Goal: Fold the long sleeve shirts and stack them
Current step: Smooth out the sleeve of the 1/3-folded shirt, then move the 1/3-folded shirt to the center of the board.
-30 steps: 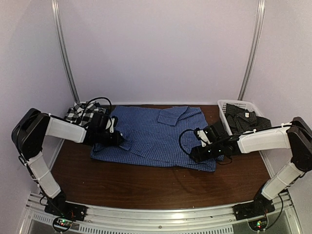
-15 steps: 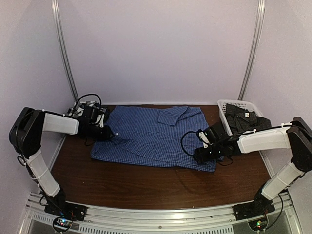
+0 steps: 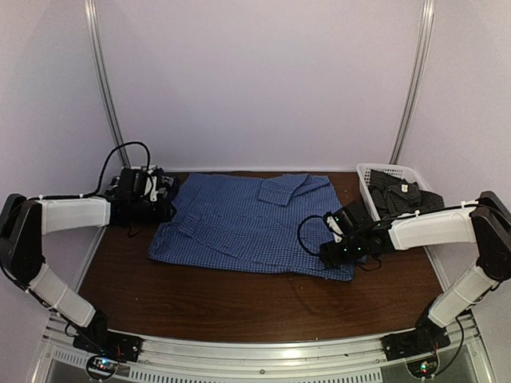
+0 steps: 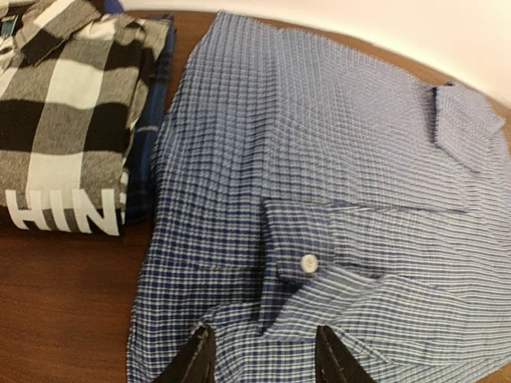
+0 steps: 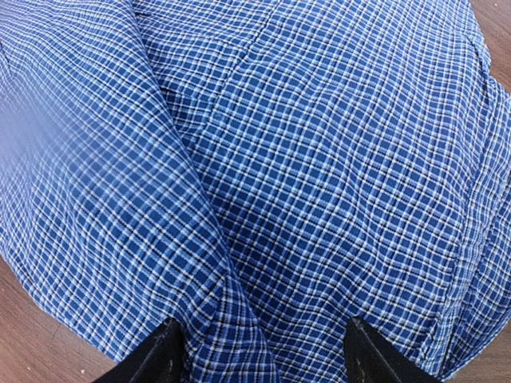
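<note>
White block letters "HIN" on a folded black-and-white plaid cloth shirt (image 4: 64,217)
Found at lower left of the left wrist view, at the lower edge of the folded black-and-white plaid cloth shirt (image 4: 68,104); a further letter clipped by the frame's left edge, unreadable.

The blue checked shirt (image 5: 319,159) fills nearly the whole view, its cloth rumpled in soft waves. A raised fold runs from the upper left down to the bottom edge, ending between the two dark fingers (image 5: 164,357) of the right gripper (image 5: 267,359), which stand wide apart. Brown tabletop (image 5: 24,335) shows at the lower left corner and again at the upper right. A pale blurred patch covers the cloth at the left edge.
</note>
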Available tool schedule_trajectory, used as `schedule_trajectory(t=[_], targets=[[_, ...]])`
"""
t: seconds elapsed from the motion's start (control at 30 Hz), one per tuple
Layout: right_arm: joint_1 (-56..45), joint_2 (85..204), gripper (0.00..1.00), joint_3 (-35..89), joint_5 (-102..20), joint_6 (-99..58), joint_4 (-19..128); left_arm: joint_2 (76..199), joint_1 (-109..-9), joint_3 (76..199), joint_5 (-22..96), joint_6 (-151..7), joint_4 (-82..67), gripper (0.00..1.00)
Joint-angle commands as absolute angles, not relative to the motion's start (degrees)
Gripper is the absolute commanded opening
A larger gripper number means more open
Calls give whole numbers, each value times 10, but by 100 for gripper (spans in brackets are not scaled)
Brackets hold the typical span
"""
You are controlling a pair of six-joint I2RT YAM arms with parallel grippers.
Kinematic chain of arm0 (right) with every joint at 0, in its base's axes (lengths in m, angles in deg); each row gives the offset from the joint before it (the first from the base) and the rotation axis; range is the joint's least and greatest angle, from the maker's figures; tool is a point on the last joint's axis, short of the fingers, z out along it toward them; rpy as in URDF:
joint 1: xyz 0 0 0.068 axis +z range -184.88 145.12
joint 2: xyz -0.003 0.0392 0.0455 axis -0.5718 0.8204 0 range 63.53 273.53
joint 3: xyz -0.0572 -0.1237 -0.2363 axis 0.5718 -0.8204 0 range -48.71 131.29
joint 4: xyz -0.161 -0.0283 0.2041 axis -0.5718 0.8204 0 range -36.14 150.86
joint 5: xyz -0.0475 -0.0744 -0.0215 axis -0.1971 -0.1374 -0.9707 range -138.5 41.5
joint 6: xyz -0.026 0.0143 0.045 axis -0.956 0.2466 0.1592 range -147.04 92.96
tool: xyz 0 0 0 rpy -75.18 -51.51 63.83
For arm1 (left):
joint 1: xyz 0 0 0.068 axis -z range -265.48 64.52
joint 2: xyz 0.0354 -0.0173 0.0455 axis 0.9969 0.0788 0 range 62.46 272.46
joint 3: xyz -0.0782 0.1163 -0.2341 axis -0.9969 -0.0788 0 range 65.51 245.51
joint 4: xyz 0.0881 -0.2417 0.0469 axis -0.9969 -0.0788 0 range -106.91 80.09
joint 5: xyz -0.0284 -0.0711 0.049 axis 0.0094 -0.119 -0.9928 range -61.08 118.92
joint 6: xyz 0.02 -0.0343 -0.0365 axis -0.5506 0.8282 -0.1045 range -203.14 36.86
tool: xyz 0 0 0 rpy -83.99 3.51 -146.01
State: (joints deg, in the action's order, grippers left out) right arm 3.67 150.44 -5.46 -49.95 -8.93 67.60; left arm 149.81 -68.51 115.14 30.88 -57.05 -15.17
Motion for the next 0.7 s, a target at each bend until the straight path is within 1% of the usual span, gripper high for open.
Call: schedule_trajectory(t=[0.0, 0.1, 0.3, 0.47, 0.67], targets=[[39, 1504, 70, -41, -513, -92, 681, 1449, -678, 1112, 409, -568, -52, 44], [40, 1495, 70, -41, -503, -90, 677, 1454, -665, 1098, 455, -566, -15, 45], [40, 1503, 70, -32, -495, -81, 669, 1520, -640, 1102, 492, -572, 28, 45], [39, 1537, 70, -21, -503, -75, 668, 1580, -628, 1111, 484, -577, 34, 45], [39, 1559, 70, -22, -547, -72, 690, 1614, -615, 1098, 454, -576, 35, 45]])
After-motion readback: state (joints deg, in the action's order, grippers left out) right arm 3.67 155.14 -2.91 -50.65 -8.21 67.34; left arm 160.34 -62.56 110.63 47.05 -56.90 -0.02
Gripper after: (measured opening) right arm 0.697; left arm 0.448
